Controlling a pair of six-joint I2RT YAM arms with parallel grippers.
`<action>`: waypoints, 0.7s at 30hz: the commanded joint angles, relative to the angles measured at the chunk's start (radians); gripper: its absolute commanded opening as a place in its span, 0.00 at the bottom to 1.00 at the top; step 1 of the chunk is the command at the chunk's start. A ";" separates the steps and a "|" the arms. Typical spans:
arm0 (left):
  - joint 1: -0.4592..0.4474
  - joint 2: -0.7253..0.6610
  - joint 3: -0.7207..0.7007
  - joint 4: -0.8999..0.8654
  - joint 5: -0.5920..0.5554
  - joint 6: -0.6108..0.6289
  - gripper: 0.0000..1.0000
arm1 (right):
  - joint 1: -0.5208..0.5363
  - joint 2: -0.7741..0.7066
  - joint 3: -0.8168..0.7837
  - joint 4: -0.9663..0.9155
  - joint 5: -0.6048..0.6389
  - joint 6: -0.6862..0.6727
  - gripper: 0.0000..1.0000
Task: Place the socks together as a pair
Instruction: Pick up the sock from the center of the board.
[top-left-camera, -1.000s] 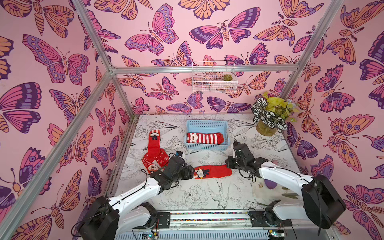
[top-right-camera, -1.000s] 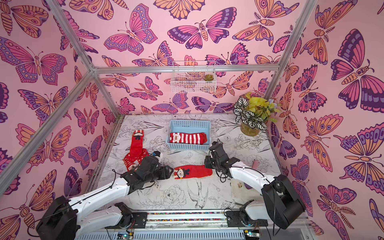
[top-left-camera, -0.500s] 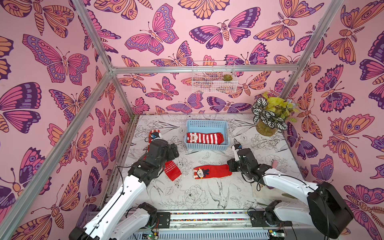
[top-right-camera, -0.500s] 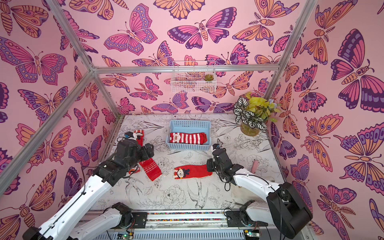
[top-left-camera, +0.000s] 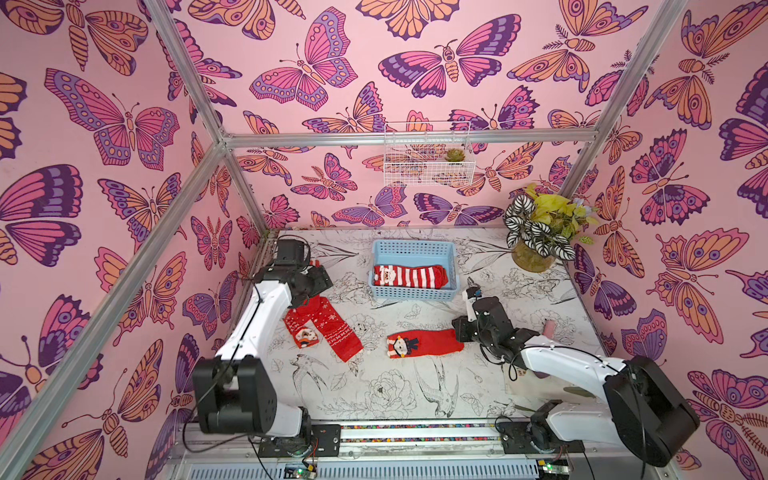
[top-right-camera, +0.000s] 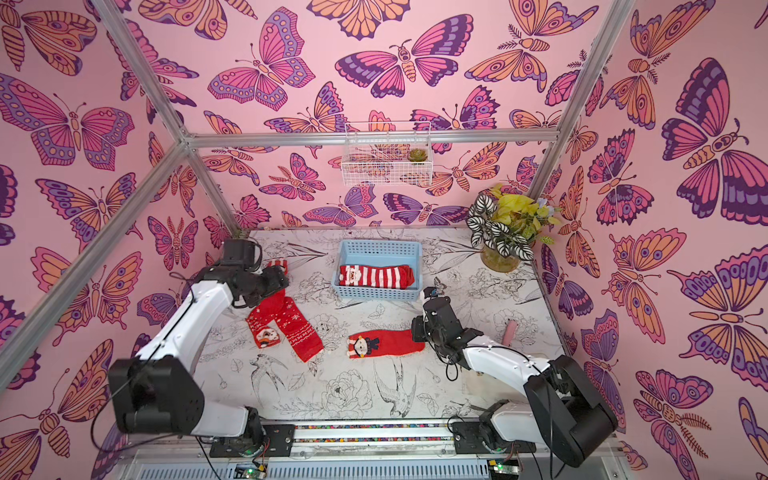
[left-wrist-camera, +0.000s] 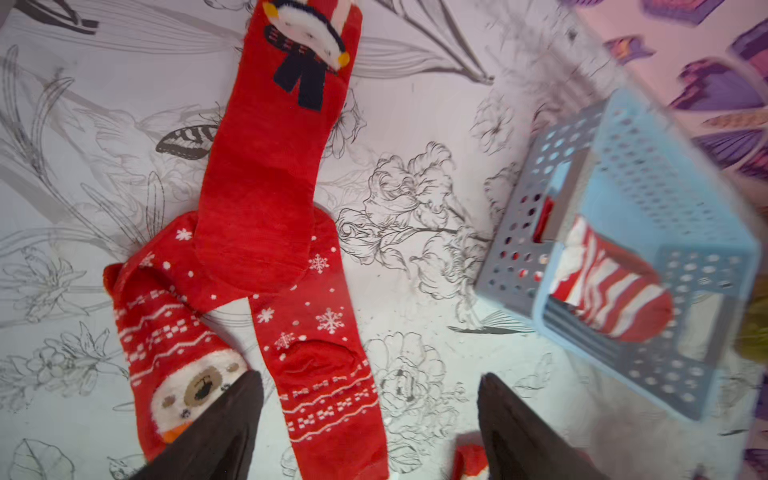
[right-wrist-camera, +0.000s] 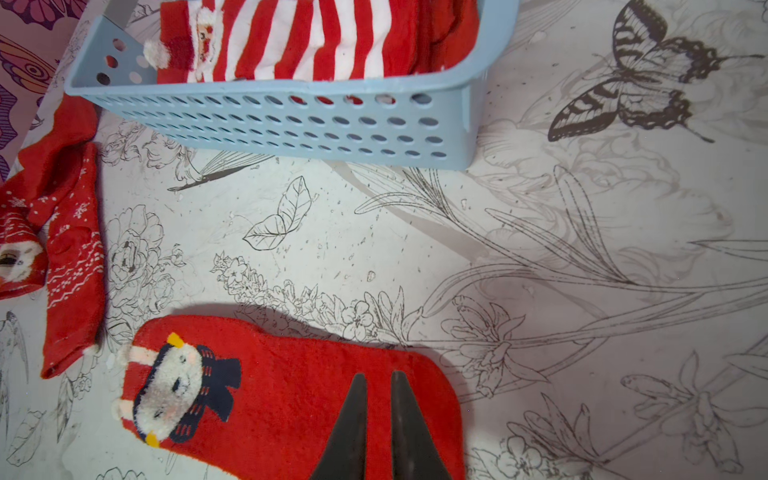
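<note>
A plain red sock (top-left-camera: 432, 343) with an animal-face cuff lies mid-table, and my right gripper (right-wrist-camera: 379, 376) hovers nearly shut above its toe end (top-left-camera: 459, 332). At the back left, two snowflake socks (left-wrist-camera: 324, 332) lie in a V, one folded with a bear-face cuff (top-left-camera: 305, 334). A second plain red sock (left-wrist-camera: 266, 174) with the same face lies with its toe across them. My left gripper (left-wrist-camera: 370, 376) hovers open above these socks, holding nothing; in both top views it sits at the back left (top-right-camera: 276, 278). A red-white striped sock (top-left-camera: 409, 276) lies in the blue basket (top-left-camera: 413, 245).
A potted plant (top-left-camera: 536, 232) stands at the back right corner. A white wire basket (top-left-camera: 428, 164) hangs on the back wall. A small pink object (top-left-camera: 548, 328) lies near the right wall. The left wall runs close beside my left arm.
My left arm swung from the plain sock's cuff to the back left and opened; one snowflake sock now lies spread beside the other. The right gripper stayed at the sock's toe.
</note>
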 joint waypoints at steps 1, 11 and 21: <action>-0.014 0.089 0.059 -0.097 -0.049 0.166 0.76 | 0.005 0.014 0.029 0.014 -0.027 -0.018 0.16; -0.122 0.349 0.242 -0.251 -0.433 0.327 0.54 | 0.005 0.019 0.035 0.006 -0.041 -0.025 0.17; -0.152 0.448 0.248 -0.261 -0.506 0.328 0.47 | 0.004 0.018 0.023 0.028 -0.063 -0.024 0.19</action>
